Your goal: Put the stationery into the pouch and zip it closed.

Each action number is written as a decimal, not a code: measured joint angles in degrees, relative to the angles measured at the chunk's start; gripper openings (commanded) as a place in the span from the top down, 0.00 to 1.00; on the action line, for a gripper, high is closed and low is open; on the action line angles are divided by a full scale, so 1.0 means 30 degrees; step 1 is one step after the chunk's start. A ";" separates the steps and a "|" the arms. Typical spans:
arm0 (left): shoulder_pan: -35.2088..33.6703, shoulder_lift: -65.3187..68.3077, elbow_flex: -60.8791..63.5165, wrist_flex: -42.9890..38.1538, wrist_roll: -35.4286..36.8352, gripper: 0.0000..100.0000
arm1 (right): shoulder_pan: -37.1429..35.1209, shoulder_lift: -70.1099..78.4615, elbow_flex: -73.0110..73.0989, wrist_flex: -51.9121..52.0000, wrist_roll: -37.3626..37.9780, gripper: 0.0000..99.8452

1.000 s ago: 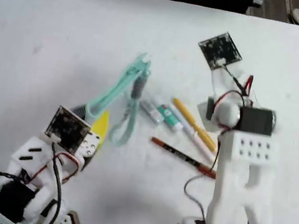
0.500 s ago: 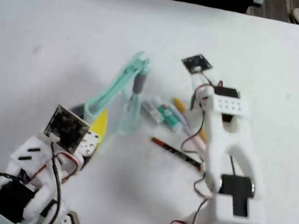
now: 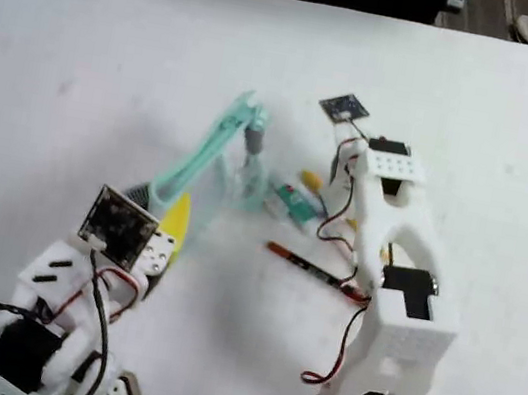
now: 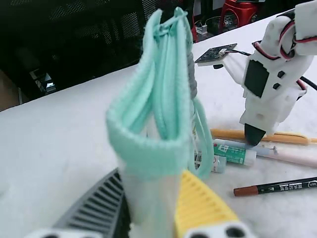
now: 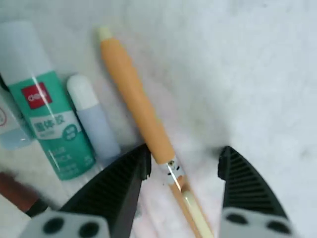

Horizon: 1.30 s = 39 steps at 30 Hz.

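The step in hand looked like the first pick-up: all the stationery lay outside the pouch [image 3: 200, 156], near the middle of the tabletop [image 3: 86, 46]. The left claw [image 4: 151, 198] was clamped on one end of the pouch by the near left corner and held it up on edge, with its far end pointing to the middle of the tabletop. The right claw [image 5: 184, 156] stood low over the orange pen [image 5: 133, 99] with its fingers spread apart, one on each side of the barrel, and gripped nothing yet.

The next move probably called for lowering a little more, pinching the barrel, and carrying the pen to the mouth of the pouch. The glue stick [image 5: 49, 119] and a pale pen [image 5: 94, 116] lay just beside the orange pen, so one finger had little room on that side and could push them. The brown marker [image 3: 313, 267] lay apart, nearer to the front edge.

In the high view the right arm covered its own claw and most of the orange pen. The zip seemed parted in the left wrist view, but how far could not be told. Whether the fingertips touched the tabletop was not clear.
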 measured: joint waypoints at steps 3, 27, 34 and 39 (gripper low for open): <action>0.0000 0.0000 0.0000 0.0000 0.0000 0.98 | 0.0234 0.0059 -0.0205 0.0000 -0.0029 0.97; -0.0029 0.0000 0.0000 0.0000 -0.0059 0.77 | 0.0264 0.0147 -0.0234 -0.0234 0.0029 0.98; -0.0029 0.0000 0.0000 0.0000 0.0586 0.77 | 0.0264 -0.0117 0.0059 -0.0645 0.0059 0.98; -0.0029 0.0000 0.0000 0.0000 0.0703 0.77 | 0.0234 -0.2579 0.0176 -0.0088 -0.0059 0.98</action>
